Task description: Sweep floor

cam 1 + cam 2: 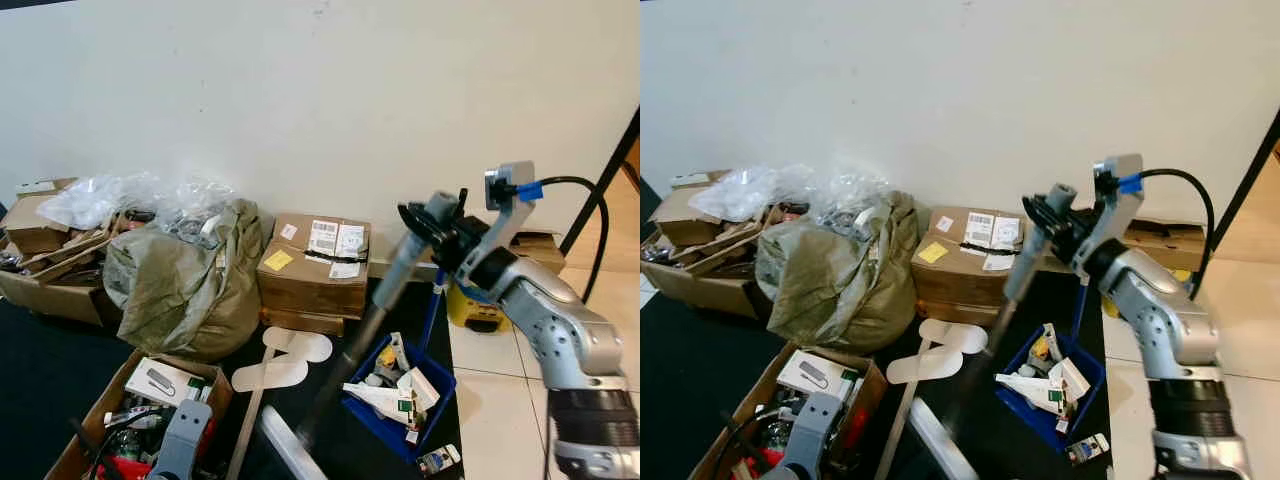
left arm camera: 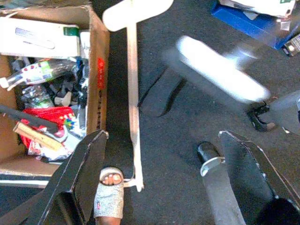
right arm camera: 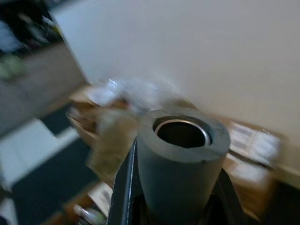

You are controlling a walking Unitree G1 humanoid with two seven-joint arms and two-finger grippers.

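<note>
Left eye view showed the right gripper (image 1: 432, 225) clamped on the grey tubular broom handle (image 1: 375, 305), head down on dark carpet, ready for sweeping; the left gripper (image 2: 159, 173) hung spread apart.

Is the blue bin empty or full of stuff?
Full. The blue bin is heaped with cartons and papers that poke up above its rim.

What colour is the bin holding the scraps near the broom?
Blue; the bin shows best in the left eye view, right of the broom handle.
</note>
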